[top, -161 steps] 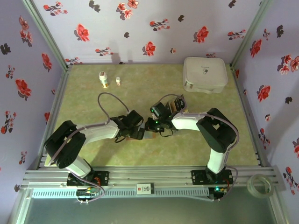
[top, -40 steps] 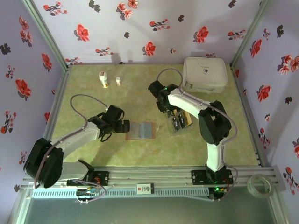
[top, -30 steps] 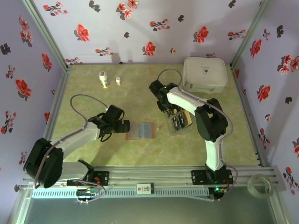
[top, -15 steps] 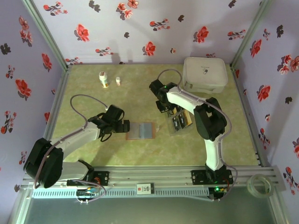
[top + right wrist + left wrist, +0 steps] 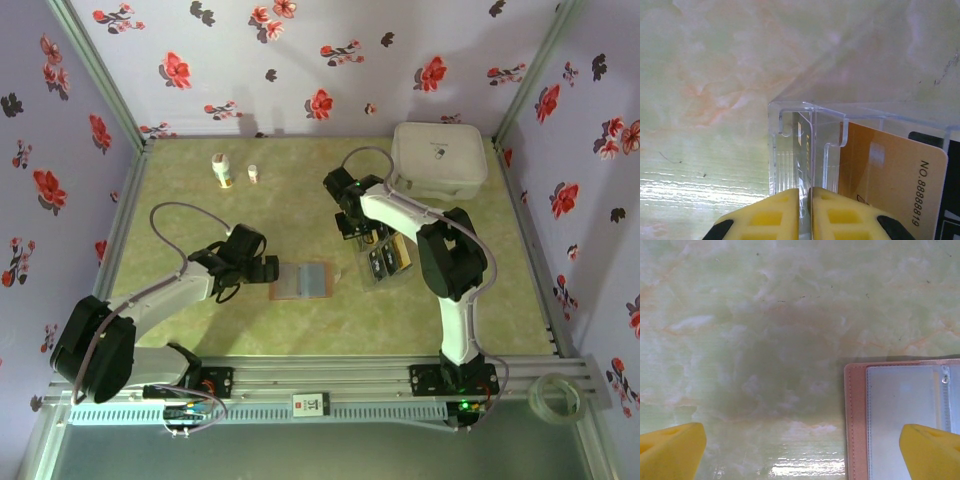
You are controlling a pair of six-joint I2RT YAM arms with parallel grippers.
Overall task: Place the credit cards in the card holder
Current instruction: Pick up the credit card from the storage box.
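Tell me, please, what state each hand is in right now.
Left hand: open, holding nothing, above the card holder's edge.
Right hand: closed on a credit card standing in the clear stand.

White case (image 5: 440, 158), 2 bottles (image 5: 222, 170) (far edge)

Place: lab robot cell | floral walls (image 5: 300, 50) | aluminium rail (image 5: 330, 373)
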